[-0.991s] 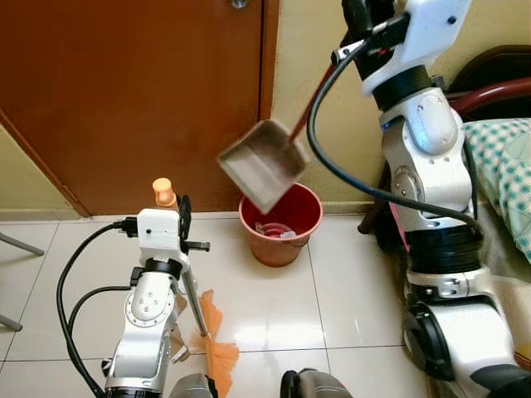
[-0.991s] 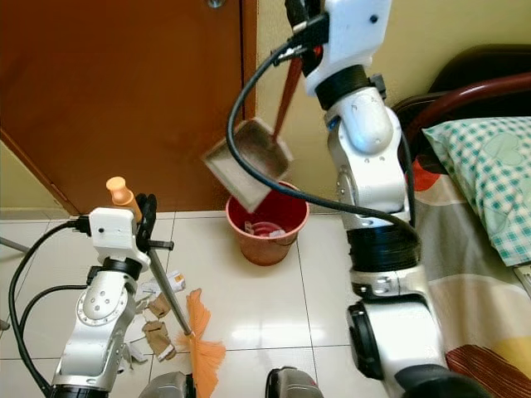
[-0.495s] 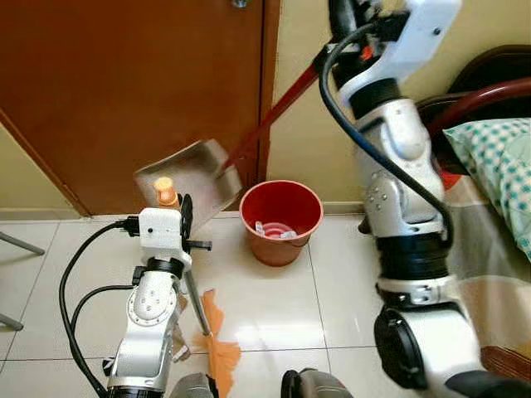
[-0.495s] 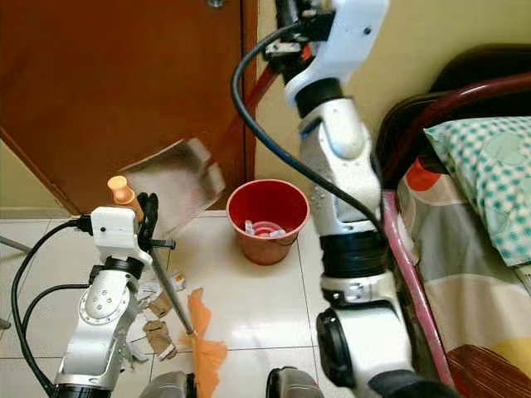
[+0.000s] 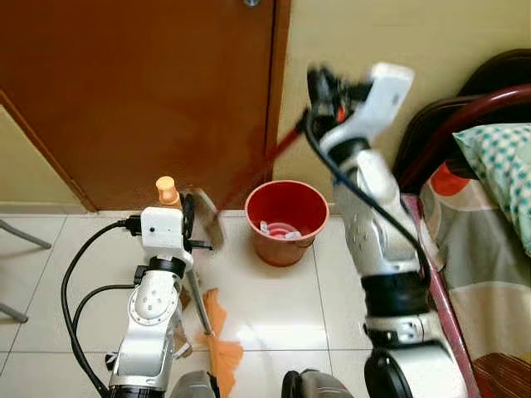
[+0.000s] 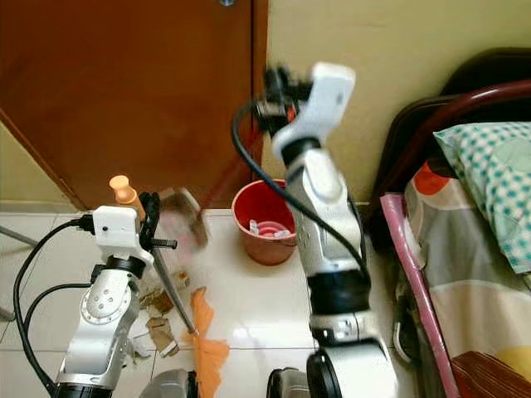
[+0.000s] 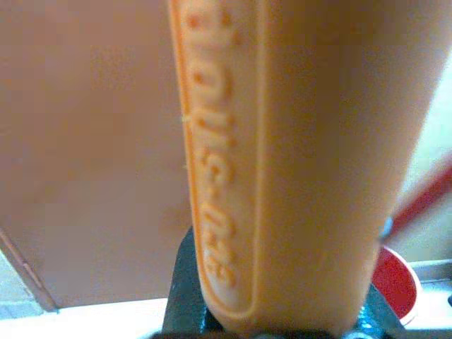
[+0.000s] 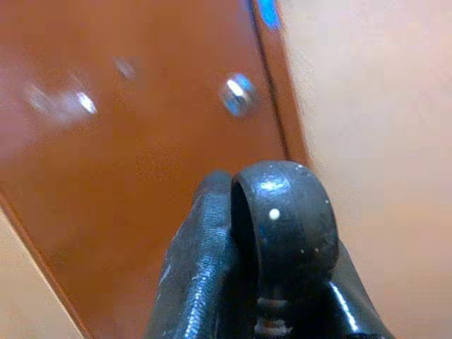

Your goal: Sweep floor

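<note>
A brown door (image 5: 141, 91) and a cream wall backed the pale tiled floor (image 5: 274, 307), with a bed (image 5: 489, 249) at the right. The left pincer (image 5: 184, 220) was clamped on the orange-handled broom (image 5: 207, 315), bristles on the tiles beside paper scraps (image 6: 158, 319). The right pincer (image 5: 319, 87), apparently closed, held the red-handled dustpan (image 5: 203, 224), blurred, its pan low beside the red bucket (image 5: 286, 220).

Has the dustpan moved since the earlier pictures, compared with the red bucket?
Yes. The dustpan has swung from above the red bucket down to its left, near the floor beside the door.
</note>
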Robot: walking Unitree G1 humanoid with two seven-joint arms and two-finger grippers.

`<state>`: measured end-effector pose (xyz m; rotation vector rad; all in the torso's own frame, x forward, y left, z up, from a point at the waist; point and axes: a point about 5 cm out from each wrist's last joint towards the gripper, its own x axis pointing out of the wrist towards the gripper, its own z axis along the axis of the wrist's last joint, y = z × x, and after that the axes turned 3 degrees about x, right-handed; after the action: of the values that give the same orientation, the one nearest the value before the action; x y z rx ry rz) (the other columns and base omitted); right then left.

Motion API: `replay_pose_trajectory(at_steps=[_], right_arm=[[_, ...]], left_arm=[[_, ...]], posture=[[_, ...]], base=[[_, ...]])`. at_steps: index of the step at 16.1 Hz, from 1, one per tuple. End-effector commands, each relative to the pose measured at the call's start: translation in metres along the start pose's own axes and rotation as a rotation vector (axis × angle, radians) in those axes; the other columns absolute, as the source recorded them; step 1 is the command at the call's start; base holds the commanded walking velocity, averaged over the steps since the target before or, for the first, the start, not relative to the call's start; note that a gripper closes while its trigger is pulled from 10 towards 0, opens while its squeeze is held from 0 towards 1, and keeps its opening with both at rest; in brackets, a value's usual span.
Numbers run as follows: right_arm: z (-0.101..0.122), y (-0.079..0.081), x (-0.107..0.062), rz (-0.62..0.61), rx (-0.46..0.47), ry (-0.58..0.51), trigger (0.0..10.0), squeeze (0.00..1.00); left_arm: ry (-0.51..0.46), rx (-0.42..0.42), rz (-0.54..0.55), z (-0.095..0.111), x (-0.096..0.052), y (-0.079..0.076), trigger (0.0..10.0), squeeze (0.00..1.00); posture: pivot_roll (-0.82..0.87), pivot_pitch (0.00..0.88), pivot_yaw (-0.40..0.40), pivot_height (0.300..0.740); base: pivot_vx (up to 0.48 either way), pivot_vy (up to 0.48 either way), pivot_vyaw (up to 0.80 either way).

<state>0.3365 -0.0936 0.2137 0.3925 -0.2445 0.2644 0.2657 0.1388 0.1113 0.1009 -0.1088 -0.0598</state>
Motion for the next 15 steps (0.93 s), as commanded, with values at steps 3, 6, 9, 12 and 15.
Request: replay_pose_trajectory(at_steps=[3,6,9,12,15], right_arm=[[-0.003,-0.009,-0.007,-0.040,0.006,0.003,10.0,0.00],[-0.017,-0.022,-0.016,-0.084,-0.016,0.051,10.0,0.00],[-0.029,-0.033,-0.026,-0.133,-0.033,0.095,10.0,0.00],[-0.039,-0.043,-0.037,-0.192,-0.057,0.135,10.0,0.00],[-0.045,-0.054,-0.043,-0.273,-0.046,0.160,10.0,0.00]], left_arm=[[0.041,-0.017,-0.029,-0.006,-0.002,-0.005,10.0,0.00],[0.051,-0.023,-0.048,-0.007,-0.003,-0.008,10.0,0.00],[0.058,-0.034,-0.080,-0.006,-0.007,-0.011,10.0,0.00],[0.076,-0.049,-0.148,-0.005,-0.012,-0.017,10.0,0.00],[0.121,-0.094,-0.242,-0.005,-0.019,-0.027,10.0,0.00]], posture=[[-0.02,0.106,-0.036,0.740],[-0.02,0.106,-0.036,0.740],[-0.01,0.114,-0.036,0.740],[-0.01,0.118,-0.036,0.740],[0.00,0.125,-0.036,0.740]], base=[[0.000,0.000,0.00],[0.000,0.000,0.00],[0.000,0.000,0.00],[0.000,0.000,0.00],[0.000,0.000,0.00]])
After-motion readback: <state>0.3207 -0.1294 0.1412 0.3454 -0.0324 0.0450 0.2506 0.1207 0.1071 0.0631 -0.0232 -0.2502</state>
